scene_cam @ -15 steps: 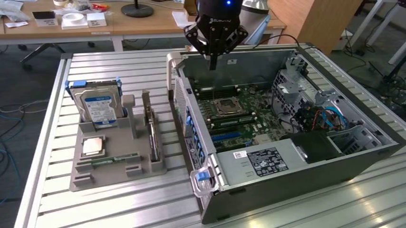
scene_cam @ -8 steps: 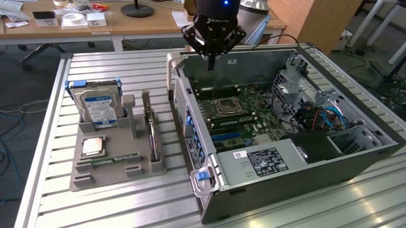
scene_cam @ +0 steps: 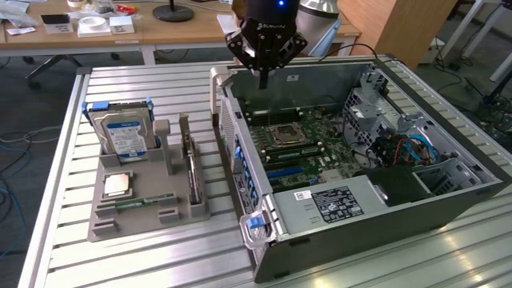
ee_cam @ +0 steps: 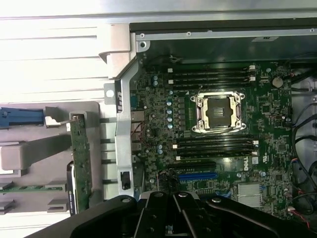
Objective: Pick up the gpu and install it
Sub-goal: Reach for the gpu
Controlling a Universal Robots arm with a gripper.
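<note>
Gripper (scene_cam: 263, 78) closed, empty over the case (scene_cam: 360, 234); gpu (scene_cam: 190, 162) stands on edge at its seven o'clock in the exterior view; best grasped squarely along the top edge.

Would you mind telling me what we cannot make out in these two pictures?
The gpu: it stands edge-on in the gray holder in both views, so its cooler face is hidden.
The power supply label, exterior view: text too small to read.
The hard drive, wrist view: cut off by the picture's edge.
The motherboard, wrist view: the strip nearest the gripper is covered by the gripper's body.
</note>
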